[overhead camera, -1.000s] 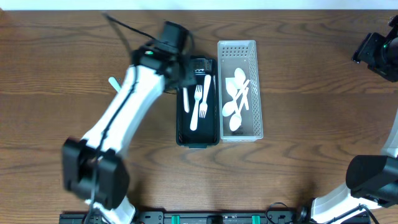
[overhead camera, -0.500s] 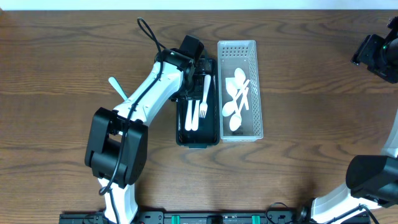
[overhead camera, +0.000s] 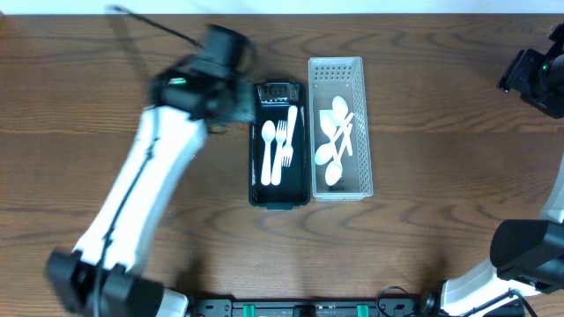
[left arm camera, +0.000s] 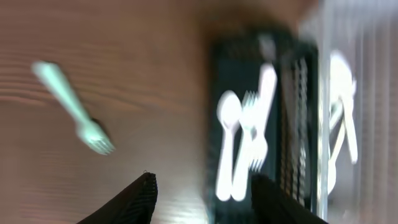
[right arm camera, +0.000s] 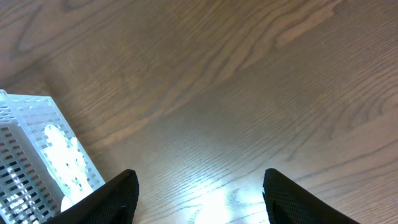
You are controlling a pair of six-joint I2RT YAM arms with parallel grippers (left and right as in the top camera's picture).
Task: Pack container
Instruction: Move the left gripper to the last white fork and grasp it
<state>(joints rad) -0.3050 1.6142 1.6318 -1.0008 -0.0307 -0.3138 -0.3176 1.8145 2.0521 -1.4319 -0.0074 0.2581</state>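
Observation:
A black container (overhead camera: 257, 189) stands mid-table with a white spoon (overhead camera: 269, 150) and two white forks (overhead camera: 286, 139) lying in it. My left gripper (overhead camera: 240, 99) is blurred, just left of the container's far end. In the left wrist view it (left arm camera: 202, 199) is open and empty above the table beside the black container (left arm camera: 214, 124). A pale green fork (left arm camera: 74, 109) lies on the wood to the left; my arm hides it from overhead. My right gripper (overhead camera: 529, 75) stays at the far right edge, open (right arm camera: 199, 193) over bare wood.
A white slotted basket (overhead camera: 339, 70) holding several white spoons (overhead camera: 335, 136) sits against the black container's right side. It also shows in the right wrist view as the basket (right arm camera: 25, 124) at lower left. The arm bases stand along the table's front edge.
My left gripper opened and let go of white cutlery inside the black container, then the arm swung out to the left. The right arm has not moved.

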